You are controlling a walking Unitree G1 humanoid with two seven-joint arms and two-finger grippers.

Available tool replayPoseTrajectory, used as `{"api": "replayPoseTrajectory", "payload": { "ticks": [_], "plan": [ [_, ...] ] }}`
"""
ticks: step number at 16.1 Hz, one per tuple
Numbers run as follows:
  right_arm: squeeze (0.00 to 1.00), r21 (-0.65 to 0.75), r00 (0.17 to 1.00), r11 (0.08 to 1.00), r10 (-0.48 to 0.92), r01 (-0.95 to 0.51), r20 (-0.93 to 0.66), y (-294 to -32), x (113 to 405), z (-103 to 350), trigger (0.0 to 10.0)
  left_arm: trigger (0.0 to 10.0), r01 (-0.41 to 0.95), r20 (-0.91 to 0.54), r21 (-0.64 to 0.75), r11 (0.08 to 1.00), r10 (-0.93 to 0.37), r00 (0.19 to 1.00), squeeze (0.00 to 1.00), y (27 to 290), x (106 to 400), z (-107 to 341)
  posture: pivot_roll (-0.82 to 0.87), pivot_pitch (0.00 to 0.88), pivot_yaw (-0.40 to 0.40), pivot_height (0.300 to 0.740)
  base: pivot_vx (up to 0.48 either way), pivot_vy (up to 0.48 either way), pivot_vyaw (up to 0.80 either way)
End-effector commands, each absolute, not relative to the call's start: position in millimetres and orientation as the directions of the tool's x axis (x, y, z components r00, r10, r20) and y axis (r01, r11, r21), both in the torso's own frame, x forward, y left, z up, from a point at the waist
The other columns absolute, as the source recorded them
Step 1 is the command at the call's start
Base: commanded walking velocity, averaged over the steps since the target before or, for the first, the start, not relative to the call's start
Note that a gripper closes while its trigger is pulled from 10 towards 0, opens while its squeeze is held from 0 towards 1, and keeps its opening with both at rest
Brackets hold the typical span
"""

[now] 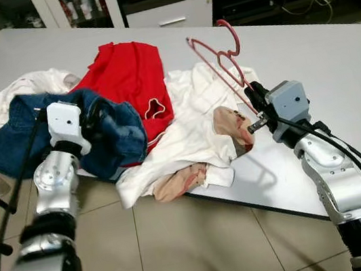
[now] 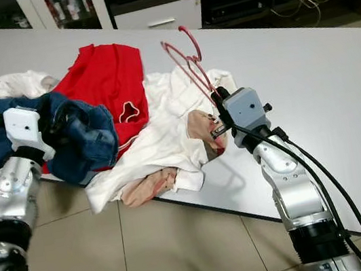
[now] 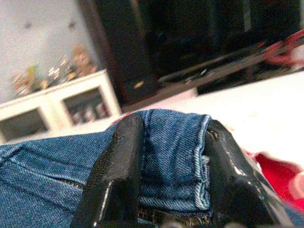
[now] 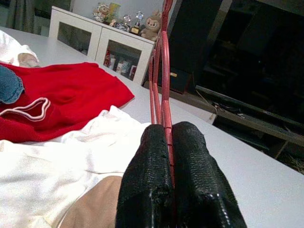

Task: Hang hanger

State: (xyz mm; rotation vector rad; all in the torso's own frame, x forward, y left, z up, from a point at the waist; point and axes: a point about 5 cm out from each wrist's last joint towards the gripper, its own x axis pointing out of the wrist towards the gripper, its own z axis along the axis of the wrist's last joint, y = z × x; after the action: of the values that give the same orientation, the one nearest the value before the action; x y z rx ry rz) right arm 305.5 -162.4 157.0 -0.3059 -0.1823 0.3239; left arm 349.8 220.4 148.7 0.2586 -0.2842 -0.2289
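A thin red wire hanger (image 1: 220,57) stands tilted above the white shirt (image 1: 187,131), its hook (image 1: 231,33) pointing up and away from me. My right gripper (image 1: 255,98) is shut on the hanger's lower bar; in the right wrist view the fingers (image 4: 190,171) pinch the red wire (image 4: 163,71). My left gripper (image 1: 99,117) is open around a fold of blue jeans (image 1: 97,131) at the table's near edge; the left wrist view has denim (image 3: 173,156) between the two fingers (image 3: 118,166).
A pile of clothes lies on the grey table (image 1: 320,65): a red garment (image 1: 126,72), a white garment (image 1: 16,93) at the left and a beige cloth (image 1: 181,180) hanging over the near edge. Tiled floor (image 1: 184,245) lies below. Cabinets (image 1: 43,6) stand behind.
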Motion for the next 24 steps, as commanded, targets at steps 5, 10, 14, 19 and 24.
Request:
{"api": "replayPoseTrajectory", "payload": {
  "ticks": [5, 10, 14, 19, 24],
  "plan": [
    [0.00, -0.315, 0.925, 0.902, 0.352, -0.294, 0.146, -159, 306, 164, 10.0, 10.0, 0.185, 0.156, 0.231, 0.955, -0.224, 0.962, 0.09, 224, 343, 126, -0.10, 0.000, 0.065, 0.740, 0.000, 0.000, 0.00],
    [0.00, -0.317, 0.924, 0.902, 0.352, -0.294, 0.147, -159, 307, 165, 10.0, 10.0, 0.199, -0.183, 0.182, 0.963, -0.165, 0.969, 1.00, 235, 339, 89, -0.10, 0.000, 0.063, 0.740, 0.000, 0.000, 0.00],
    [0.00, -0.316, 0.924, 0.902, 0.354, -0.295, 0.146, -159, 307, 164, 10.0, 10.0, 0.267, -0.029, 0.183, 0.946, -0.267, 0.963, 1.00, 220, 342, 112, -0.10, 0.000, 0.061, 0.740, 0.000, 0.000, 0.00],
    [0.00, -0.316, 0.923, 0.901, 0.357, -0.298, 0.146, -159, 306, 165, 10.0, 10.0, 0.410, -0.002, 0.165, 0.897, -0.415, 0.910, 0.00, 202, 330, 118, -0.10, 0.000, 0.058, 0.740, 0.000, 0.000, 0.00],
    [0.00, -0.317, 0.923, 0.900, 0.357, -0.300, 0.141, -159, 306, 164, 10.0, 10.0, 0.383, 0.126, 0.291, 0.877, -0.432, 0.893, 0.00, 212, 313, 139, -0.09, 0.000, 0.058, 0.740, 0.000, 0.000, 0.00]
  ]
}}
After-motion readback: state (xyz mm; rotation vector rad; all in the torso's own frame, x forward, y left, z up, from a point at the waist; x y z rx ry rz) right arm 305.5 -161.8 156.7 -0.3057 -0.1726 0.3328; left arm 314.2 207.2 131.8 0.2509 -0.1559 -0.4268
